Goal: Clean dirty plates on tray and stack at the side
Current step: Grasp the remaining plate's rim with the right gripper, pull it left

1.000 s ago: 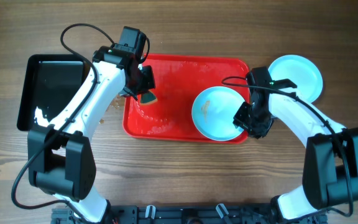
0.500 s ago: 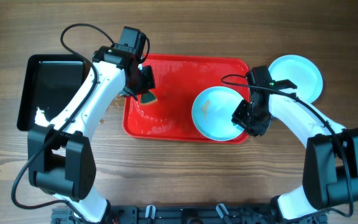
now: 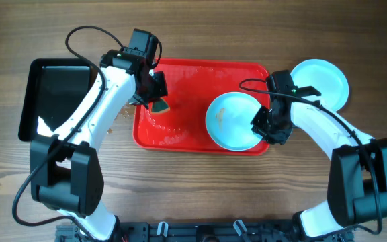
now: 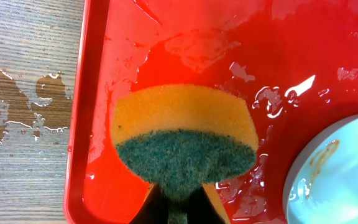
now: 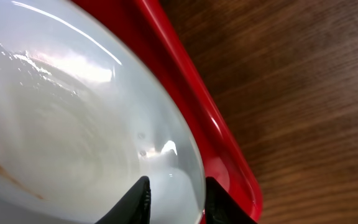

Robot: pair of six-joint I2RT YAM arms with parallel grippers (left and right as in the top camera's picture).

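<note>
The red tray (image 3: pixel 193 74) lies wet in the middle of the table. Near its left end my left gripper (image 3: pixel 156 101) is shut on a yellow and green sponge (image 4: pixel 185 130), which hangs well above the tray floor (image 4: pixel 123 50). A pale mint plate (image 3: pixel 230 121) with a brown smear sits at the tray's right end. My right gripper (image 5: pixel 176 186) straddles its right rim (image 5: pixel 191 155), one finger inside the bowl and one outside, closing on it. Another plate (image 3: pixel 321 81) rests on the table right of the tray.
A black glossy tray (image 3: pixel 56 94) lies on the table at the far left. Water drops (image 4: pixel 17 118) spot the wood beside the red tray's left rim. The red tray's right rim (image 5: pixel 222 149) runs close under my right fingers.
My right jaws have narrowed onto the plate's rim, and the plate has shifted slightly left on the tray. The left arm and sponge have stayed put.
</note>
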